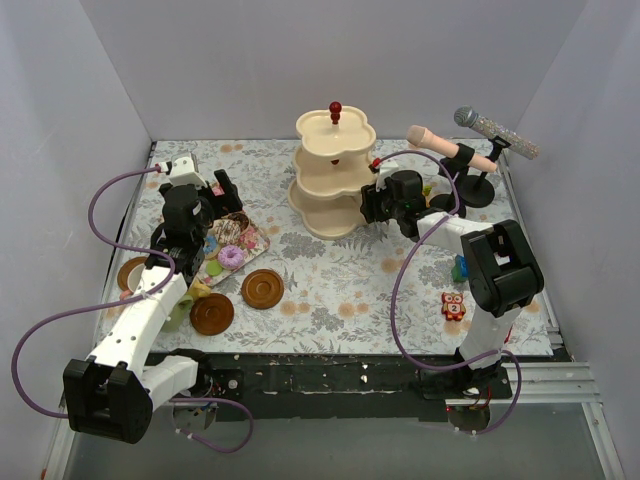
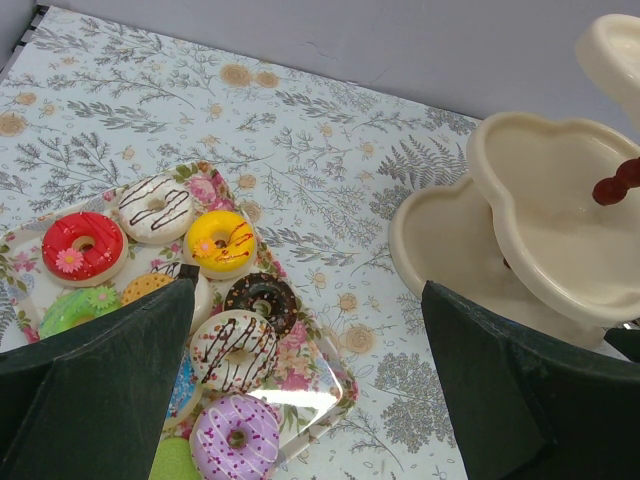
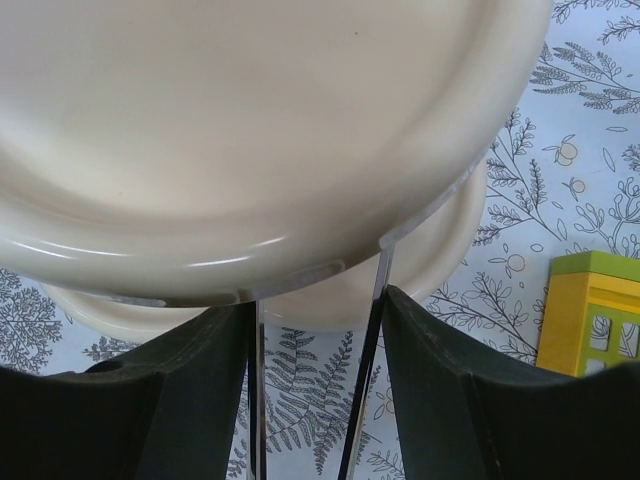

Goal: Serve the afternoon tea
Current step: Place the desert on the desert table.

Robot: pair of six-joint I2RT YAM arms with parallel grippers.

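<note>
On the floral tablecloth point(image 1: 330, 280), the right gripper point(image 3: 315, 305) pinches the metal tongs point(image 3: 372, 340) at a tier of the cream three-tier stand point(image 3: 250, 150), presumably to deliver a treat. That tier's rim hides the tong tips. The left gripper point(image 2: 308, 300) hangs spread wide over the toy donuts point(image 2: 221, 241), likely ready to pick.
</note>
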